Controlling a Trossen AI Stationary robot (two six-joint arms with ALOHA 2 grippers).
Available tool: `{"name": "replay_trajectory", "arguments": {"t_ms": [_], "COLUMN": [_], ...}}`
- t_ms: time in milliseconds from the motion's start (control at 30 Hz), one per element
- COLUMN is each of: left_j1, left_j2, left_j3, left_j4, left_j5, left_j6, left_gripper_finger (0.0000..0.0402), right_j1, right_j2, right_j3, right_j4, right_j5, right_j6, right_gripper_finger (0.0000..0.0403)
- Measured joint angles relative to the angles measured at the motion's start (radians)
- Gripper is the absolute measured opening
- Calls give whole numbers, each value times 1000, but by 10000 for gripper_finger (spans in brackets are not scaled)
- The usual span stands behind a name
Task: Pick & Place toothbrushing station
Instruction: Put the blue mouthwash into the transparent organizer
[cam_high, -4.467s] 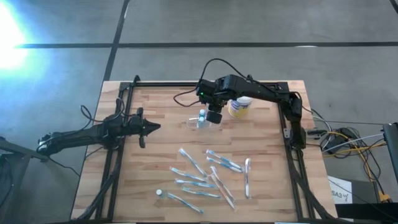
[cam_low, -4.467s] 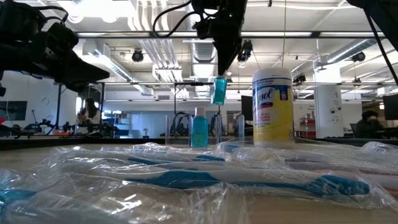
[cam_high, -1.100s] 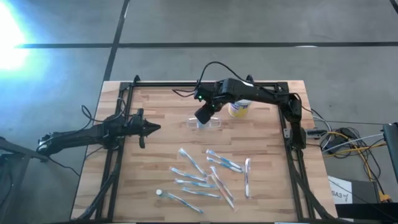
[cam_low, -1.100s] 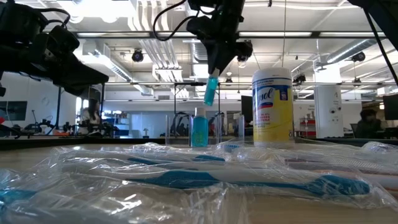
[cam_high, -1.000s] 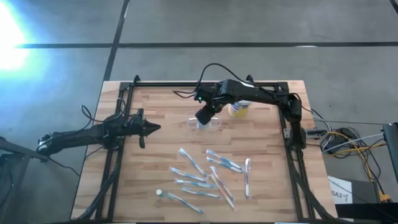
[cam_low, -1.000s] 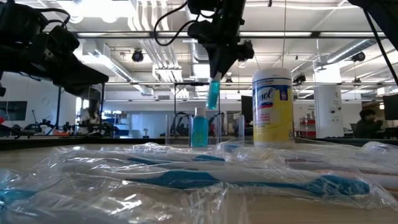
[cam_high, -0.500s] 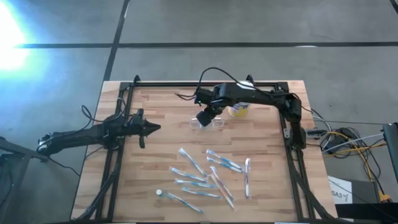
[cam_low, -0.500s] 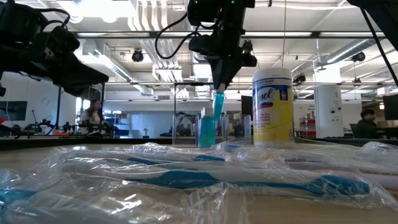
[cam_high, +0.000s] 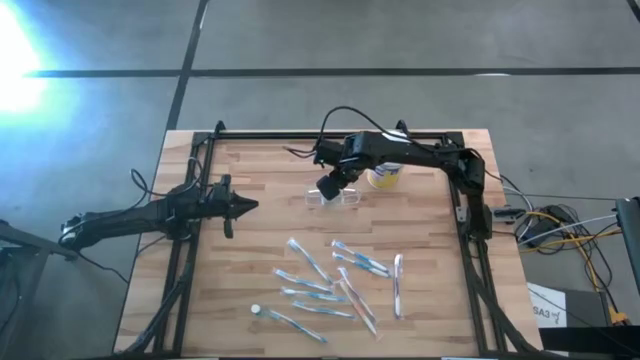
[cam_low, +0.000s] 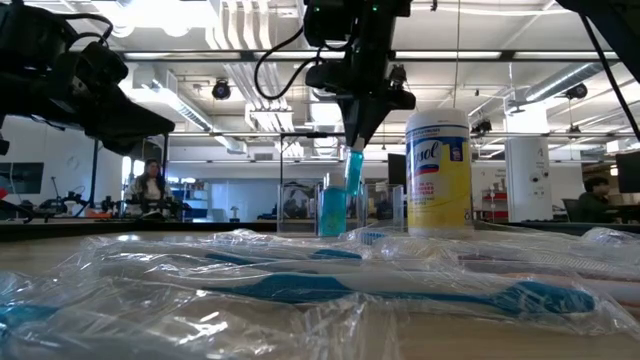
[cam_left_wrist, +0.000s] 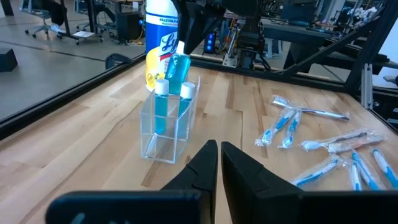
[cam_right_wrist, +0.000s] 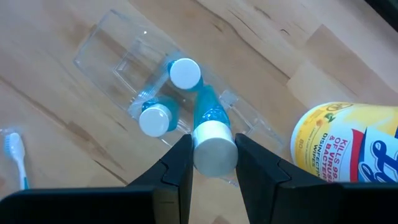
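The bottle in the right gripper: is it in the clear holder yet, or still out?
Still out. The right gripper grips the blue bottle by its white cap, tilted above the clear holder, where two other capped bottles stand upright.

Clear station (cam_high: 331, 197) upright, toward twelve o'clock on the table.
Two white-capped blue bottles (cam_right_wrist: 163, 99) stand in it; empty compartment alongside.
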Motion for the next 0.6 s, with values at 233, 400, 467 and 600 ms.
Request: {"name": "replay_trajectory", "arguments": {"t_ms": [233,400,467,600], "left_j1": [0,0,0,0], "left_j2": [0,0,0,0], "left_j3": [0,0,0,0], "left_j4": [0,0,0,0], "left_j5": [0,0,0,0], "left_j6": [0,0,0,0], "left_gripper_finger": [26,26,26,26], "right_j1": [0,0,0,-1], "right_j2": [0,0,0,0], "right_j3": [-2,-2,-2,-18], "right_j4": [3,14,20,40], "right_j5": [0,0,0,0], "right_j6": [6,8,8,8], "right_gripper_finger": [91,91,91,91]}}
